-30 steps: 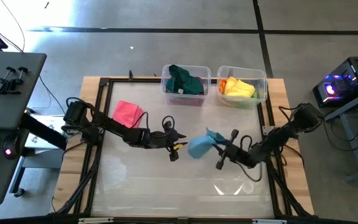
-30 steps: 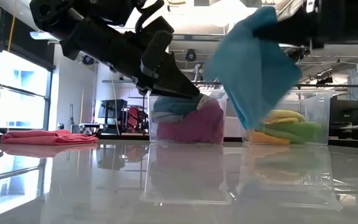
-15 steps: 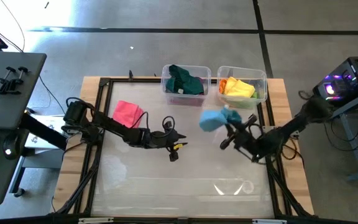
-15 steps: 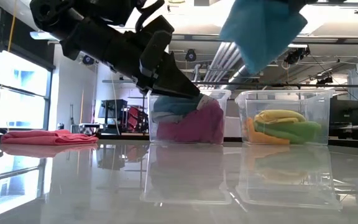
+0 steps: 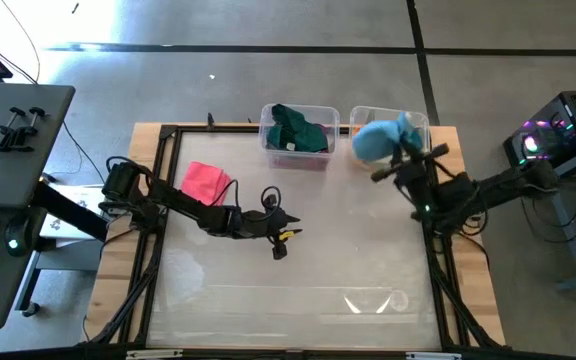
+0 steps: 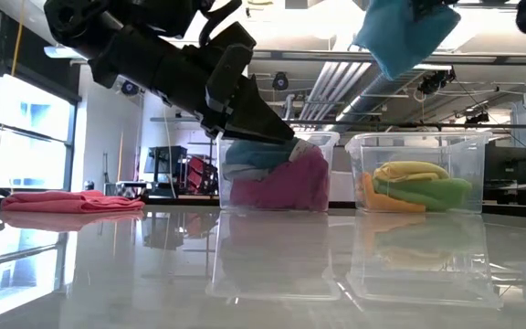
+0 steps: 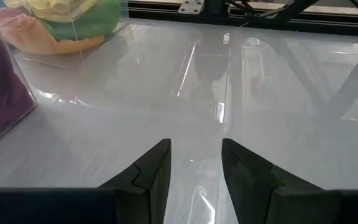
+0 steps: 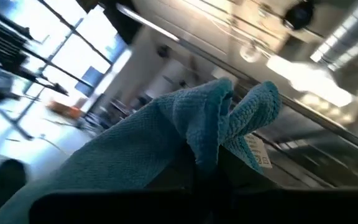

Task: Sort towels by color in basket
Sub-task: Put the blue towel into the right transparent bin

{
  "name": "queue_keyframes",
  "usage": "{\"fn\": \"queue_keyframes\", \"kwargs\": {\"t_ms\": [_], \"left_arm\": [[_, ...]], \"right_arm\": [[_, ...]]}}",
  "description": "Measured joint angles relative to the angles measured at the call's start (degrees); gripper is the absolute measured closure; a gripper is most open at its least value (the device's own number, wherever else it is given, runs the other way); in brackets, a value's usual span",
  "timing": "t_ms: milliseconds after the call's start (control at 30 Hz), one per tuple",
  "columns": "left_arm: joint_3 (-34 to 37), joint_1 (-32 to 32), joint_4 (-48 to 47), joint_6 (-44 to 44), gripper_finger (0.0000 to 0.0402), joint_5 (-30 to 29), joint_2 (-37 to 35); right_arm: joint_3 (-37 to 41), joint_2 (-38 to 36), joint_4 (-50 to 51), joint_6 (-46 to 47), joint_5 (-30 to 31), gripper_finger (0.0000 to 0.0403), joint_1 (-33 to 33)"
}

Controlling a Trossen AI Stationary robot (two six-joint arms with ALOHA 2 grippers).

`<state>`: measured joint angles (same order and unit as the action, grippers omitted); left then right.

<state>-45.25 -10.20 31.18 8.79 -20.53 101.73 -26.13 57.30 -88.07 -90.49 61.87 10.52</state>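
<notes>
Nearest you, the front half of the counter (image 5: 298, 290) held only its glossy clear sheet. At mid-counter your left end effector (image 5: 286, 236) waited well above the surface, its fingers (image 7: 154, 171) parted and holding no cloth. Toward the counter's left edge, a pink towel (image 5: 205, 181) lay flat on the surface — well apart from both bins.

Your right end effector (image 5: 406, 150) was raised over the back right part of the counter, clamped on the light blue towel (image 5: 376, 140), which hung bunched in the air above the right bin (image 6: 420, 174) — not touching it, as the low view showed the cloth (image 6: 404, 27) well clear of the rim. In that bin lay yellow, light green and orange towels (image 6: 415, 186).

At the back edge, left of it, the left bin (image 5: 295, 135) held a dark green towel (image 5: 295, 127) on top, with magenta cloth (image 6: 286, 185) underneath.
</notes>
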Motion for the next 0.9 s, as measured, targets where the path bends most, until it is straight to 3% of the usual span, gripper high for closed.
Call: {"fn": "queue_keyframes", "kwargs": {"t_ms": [233, 500, 733, 900], "left_arm": [[0.0, 0.0, 0.0, 0.0, 0.0271, 0.0, 0.0], [0.0, 0.0, 0.0, 0.0, 0.0271, 0.0, 0.0], [0.0, 0.1, 0.0, 0.0, 0.0271, 0.0, 0.0], [0.0, 0.1, 0.0, 0.0, 0.0271, -0.6, 0.0]], "right_arm": [[0.0, -0.8, 11.8, 8.2, -1.2, 0.0391, -14.8], [0.0, -0.7, 44.6, 30.6, -11.0, 0.0391, -31.2], [0.0, -0.7, 60.9, 51.5, -15.3, 0.0391, -42.7], [0.0, -0.7, 69.9, 63.8, -25.1, 0.0391, -48.0]]}}
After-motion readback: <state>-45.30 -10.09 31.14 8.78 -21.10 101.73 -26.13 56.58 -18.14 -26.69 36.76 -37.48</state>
